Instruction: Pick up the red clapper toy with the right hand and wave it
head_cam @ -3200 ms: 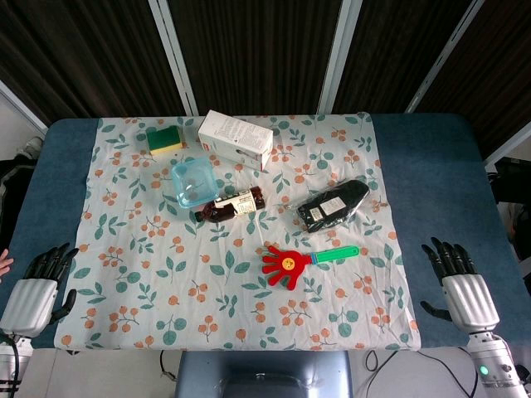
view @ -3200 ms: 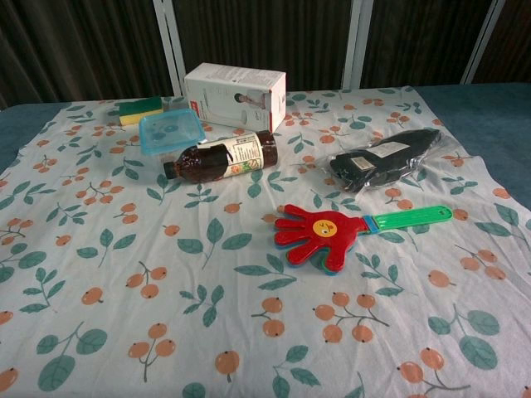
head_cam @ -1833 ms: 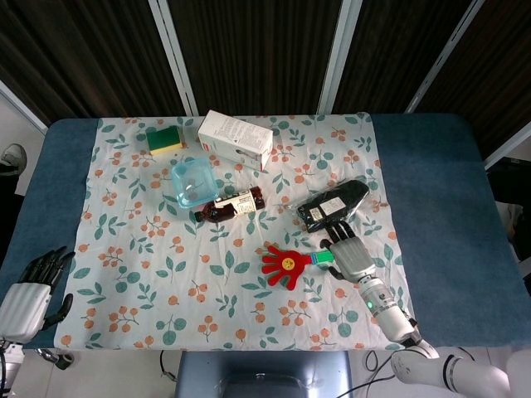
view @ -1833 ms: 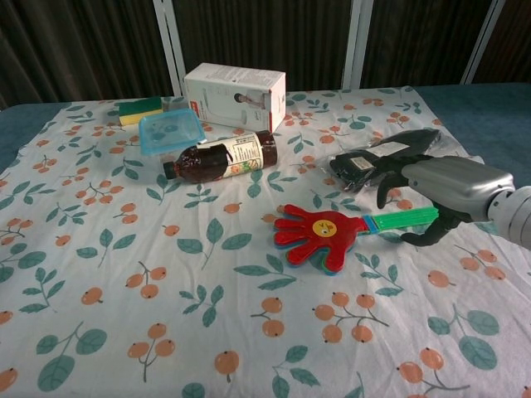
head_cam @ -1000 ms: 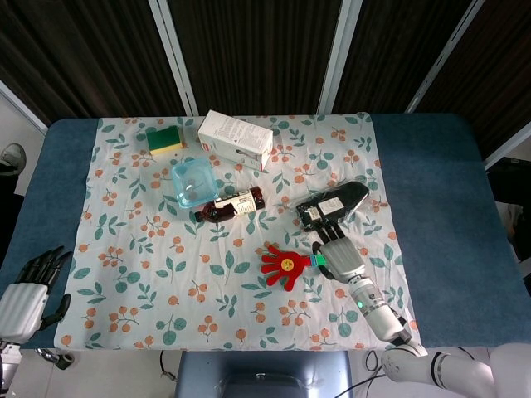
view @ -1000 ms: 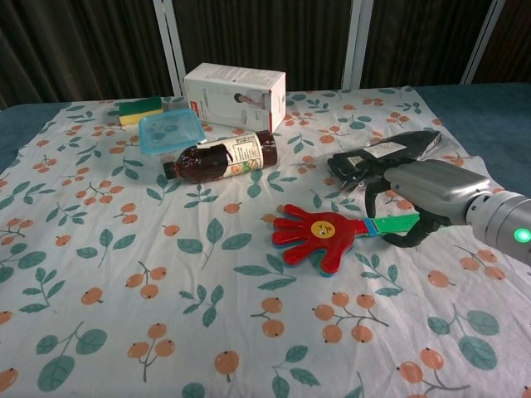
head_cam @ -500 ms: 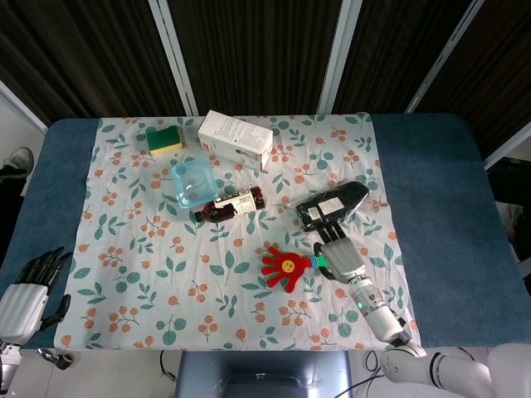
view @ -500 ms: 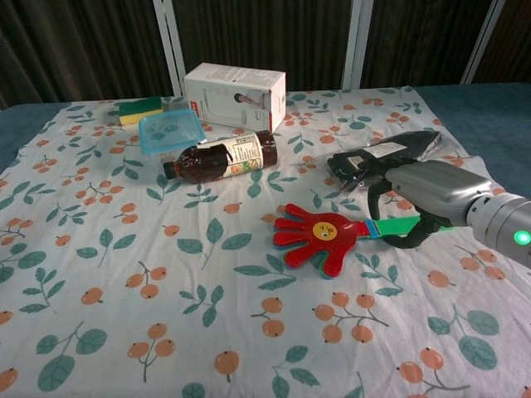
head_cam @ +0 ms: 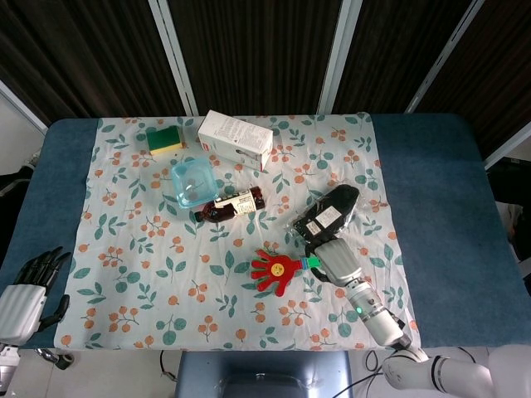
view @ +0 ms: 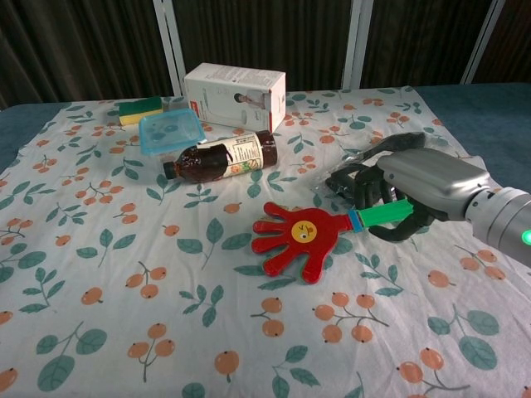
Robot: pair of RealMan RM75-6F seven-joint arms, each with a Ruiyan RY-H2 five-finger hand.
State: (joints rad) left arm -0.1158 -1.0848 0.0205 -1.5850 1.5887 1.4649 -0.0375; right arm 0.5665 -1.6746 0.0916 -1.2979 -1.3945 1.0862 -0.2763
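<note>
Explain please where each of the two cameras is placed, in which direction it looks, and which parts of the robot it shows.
Head view: sits high above the near table edge, looks steeply down on the whole flowered cloth; shows the left hand at the lower left and the right hand with its forearm.
Chest view: sits low at the near edge, looks forward across the table toward the dark curtains; shows only the right hand.
Shared: the right hand holding the red clapper toy by its green handle, the brown bottle, the white box.

Bottle (head_cam: pixel 231 204), box (head_cam: pixel 236 140), sponge (head_cam: pixel 167 139), tub (head_cam: pixel 192 182)
</note>
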